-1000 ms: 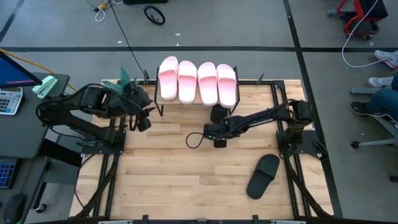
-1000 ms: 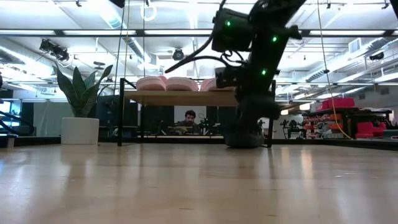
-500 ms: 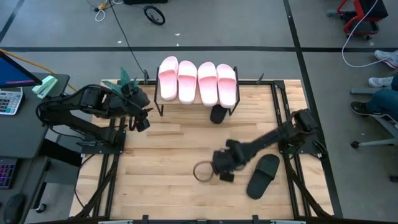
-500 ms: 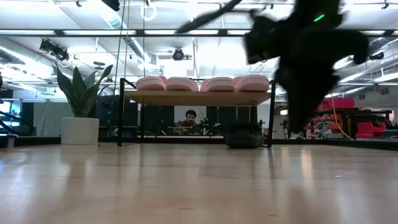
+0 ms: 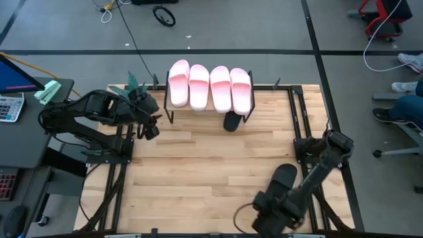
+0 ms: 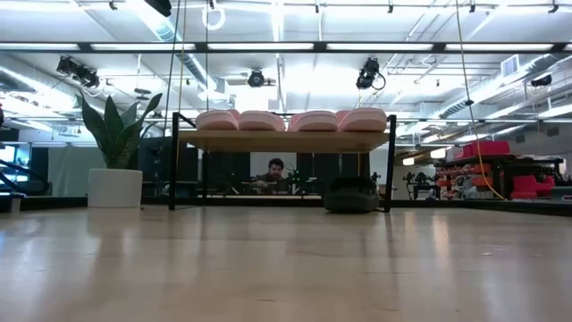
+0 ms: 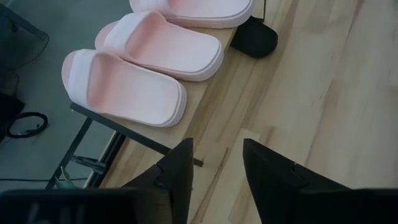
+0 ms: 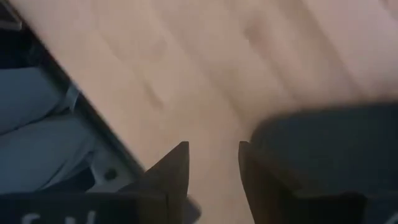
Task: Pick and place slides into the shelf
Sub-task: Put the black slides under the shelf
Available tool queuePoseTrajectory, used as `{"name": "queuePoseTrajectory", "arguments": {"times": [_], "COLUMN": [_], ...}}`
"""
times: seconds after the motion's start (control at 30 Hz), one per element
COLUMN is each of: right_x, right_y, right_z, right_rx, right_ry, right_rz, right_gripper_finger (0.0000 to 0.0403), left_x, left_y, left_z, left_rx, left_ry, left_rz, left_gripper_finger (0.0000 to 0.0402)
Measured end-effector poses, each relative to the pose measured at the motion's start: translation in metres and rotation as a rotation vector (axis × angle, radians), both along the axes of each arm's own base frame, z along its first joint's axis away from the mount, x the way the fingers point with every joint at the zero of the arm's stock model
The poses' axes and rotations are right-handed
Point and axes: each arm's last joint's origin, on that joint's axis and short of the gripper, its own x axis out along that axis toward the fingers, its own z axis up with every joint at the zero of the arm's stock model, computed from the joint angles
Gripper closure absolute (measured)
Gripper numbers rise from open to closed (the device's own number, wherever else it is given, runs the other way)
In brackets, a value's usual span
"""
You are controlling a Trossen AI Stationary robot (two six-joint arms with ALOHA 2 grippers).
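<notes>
Black slide [image 5: 280,179] lies beside the open right gripper [image 8: 213,163].

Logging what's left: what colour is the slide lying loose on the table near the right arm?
Black. The loose slide shows best in the high view.

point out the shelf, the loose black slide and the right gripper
shelf [image 6: 277,140], low view, front edge of top board
loose black slide [image 5: 283,178], high view, its strap
right gripper [image 8: 212,168], right wrist view, between fingertips
</notes>
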Motion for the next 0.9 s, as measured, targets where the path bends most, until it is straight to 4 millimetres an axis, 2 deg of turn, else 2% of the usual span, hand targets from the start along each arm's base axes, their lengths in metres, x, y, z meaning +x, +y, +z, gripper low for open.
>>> {"name": "queuePoseTrajectory", "arguments": {"times": [0.17, 0.3, 0.43, 0.7, 0.9], "right_x": [-0.029, -0.042, -0.044, -0.039, -0.038], "right_y": [0.024, 0.023, 0.019, 0.027, 0.026], "right_z": [0.003, -0.007, -0.014, -0.014, -0.021], "right_rx": [0.023, -0.072, -0.149, -0.114, -0.17], "right_ry": [0.007, 0.067, 0.095, -0.009, -0.024], "right_rz": [0.019, 0.05, 0.048, 0.048, 0.045], "right_gripper_finger": [0.0259, 0.0262, 0.0268, 0.0271, 0.0271], "left_x": [0.0, 0.0, 0.0, -0.001, -0.001], "left_y": [0.0, 0.0, 0.0, 0.0, 0.0], "left_z": [0.0, 0.0, 0.0, -0.001, -0.001], "left_rx": [-0.031, -0.036, -0.049, -0.044, -0.042], "left_ry": [-0.027, -0.031, -0.043, -0.024, -0.023], "left_rz": [0.04, 0.047, 0.063, 0.058, 0.056], "left_gripper_finger": [0.0251, 0.0254, 0.026, 0.0264, 0.0256]}}
